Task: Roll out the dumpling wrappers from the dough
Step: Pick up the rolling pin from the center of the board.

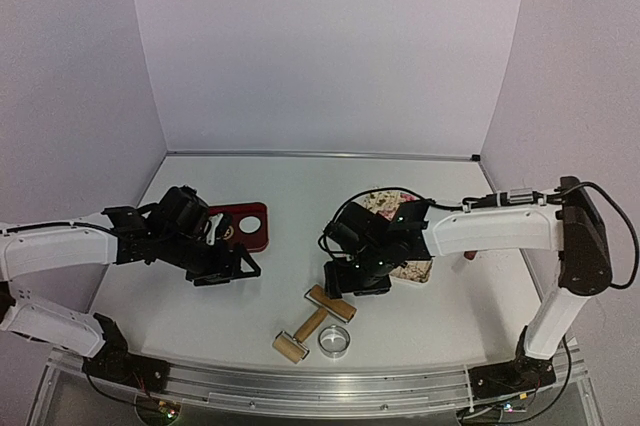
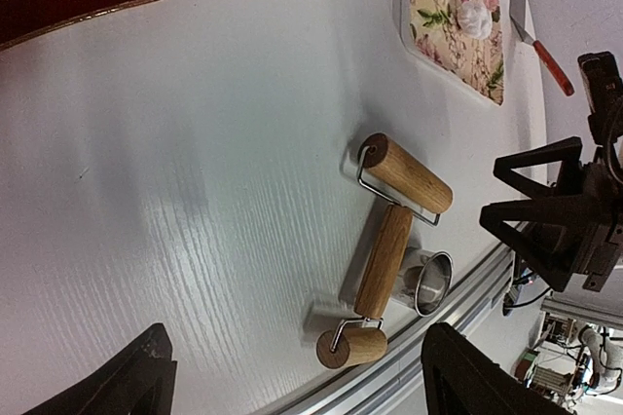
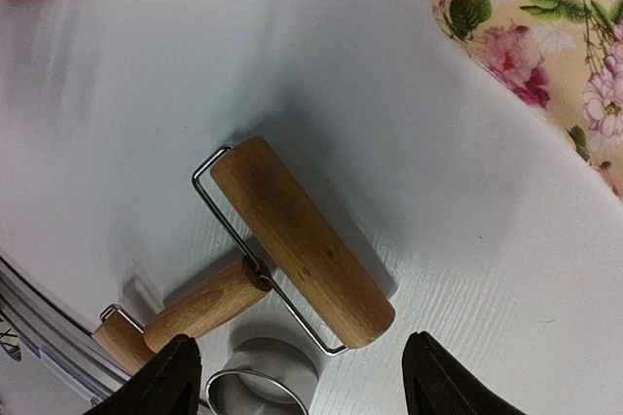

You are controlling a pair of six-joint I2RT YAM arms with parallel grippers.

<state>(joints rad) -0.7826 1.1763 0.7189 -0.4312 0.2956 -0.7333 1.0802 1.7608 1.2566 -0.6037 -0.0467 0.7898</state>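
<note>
My right end effector (image 3: 302,374) hung wide open and empty over the rolling pin (image 3: 302,240) by the bench's (image 3: 146,94) near edge, so I judged grabbing it came next.

roller (image 1: 314,322) top: unobstructed | ring cutter (image 2: 428,283) beside handle, possibly touching | table (image 1: 250,296) left: dark red tray

Top view: high, behind the arm bases, facing down and forward across the table (image 1: 300,181) to the back wall; farthest and widest. Left wrist view: low over the table, frame rolled sideways, facing across to the right gripper (image 2: 489,189) at right edge; roller (image 2: 384,259) centre frame, mid range. Right wrist view: nearest, facing almost straight down, own fingers (image 3: 443,381) at bottom edge. All three share roller, metal ring (image 1: 335,339) and floral tray (image 1: 380,203).
</note>
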